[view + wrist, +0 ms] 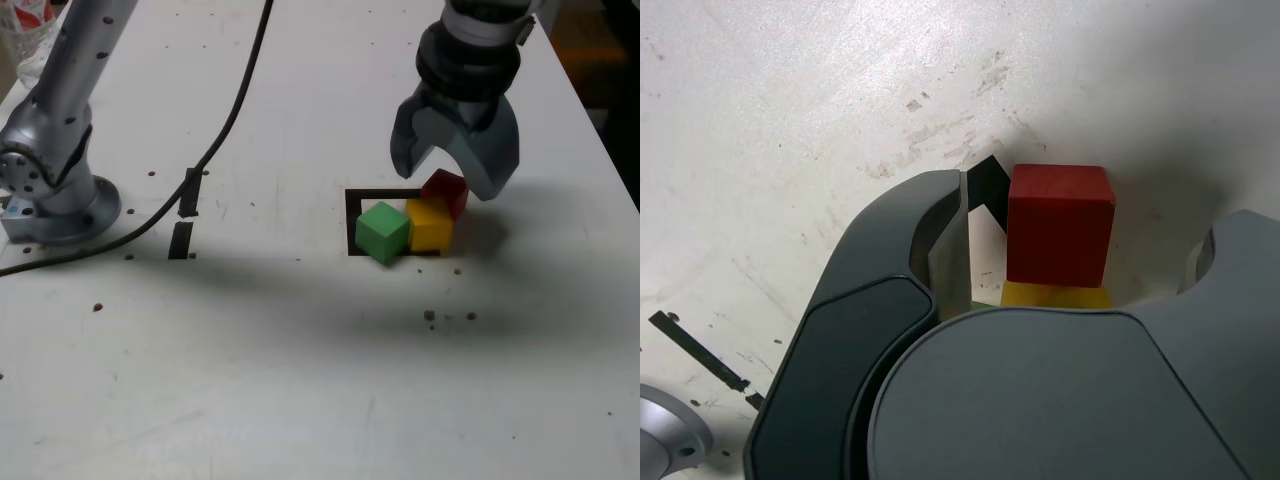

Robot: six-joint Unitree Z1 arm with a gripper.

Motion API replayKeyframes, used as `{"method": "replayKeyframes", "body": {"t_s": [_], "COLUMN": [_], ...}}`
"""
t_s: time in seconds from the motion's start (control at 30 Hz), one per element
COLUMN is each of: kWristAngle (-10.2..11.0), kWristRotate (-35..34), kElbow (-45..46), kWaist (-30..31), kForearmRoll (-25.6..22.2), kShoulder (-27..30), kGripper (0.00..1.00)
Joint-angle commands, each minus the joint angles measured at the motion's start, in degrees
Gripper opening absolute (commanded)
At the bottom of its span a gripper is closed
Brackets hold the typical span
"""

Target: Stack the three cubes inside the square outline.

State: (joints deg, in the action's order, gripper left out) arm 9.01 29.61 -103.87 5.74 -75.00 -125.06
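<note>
Three cubes sit close together on the white table. The green cube (382,232) is on the exterior view's left, with the yellow cube (430,224) touching it. The red cube (450,192) lies just behind the yellow one. They cover much of the square outline (352,215), whose black left side and back edge show. My gripper (446,180) hangs open over the red cube with a finger on each side. In the wrist view the red cube (1060,215) lies between the fingers (940,250), clear of both. A strip of yellow cube (1055,295) and an outline corner (985,185) also show there.
The arm's silver base (55,200) stands at the exterior view's left, with a black cable (235,110) running across the table. Two short black tape strips (190,192) (180,240) lie left of the outline. The table edge (600,120) runs down the right.
</note>
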Motion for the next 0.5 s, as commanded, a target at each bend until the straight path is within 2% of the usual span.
{"method": "replayKeyframes", "body": {"t_s": [0.0, 0.33, 0.47], "kWristAngle": [0.2, 0.3, 0.4], "kWristRotate": [0.0, -0.2, -0.5], "kElbow": [-0.3, -0.4, -0.5], "kWaist": [0.1, -0.3, -1.0], "kForearmRoll": [0.2, 1.5, 1.6], "kShoulder": [-0.7, -3.0, -3.5], "kGripper": [0.85, 0.83, 0.75]}}
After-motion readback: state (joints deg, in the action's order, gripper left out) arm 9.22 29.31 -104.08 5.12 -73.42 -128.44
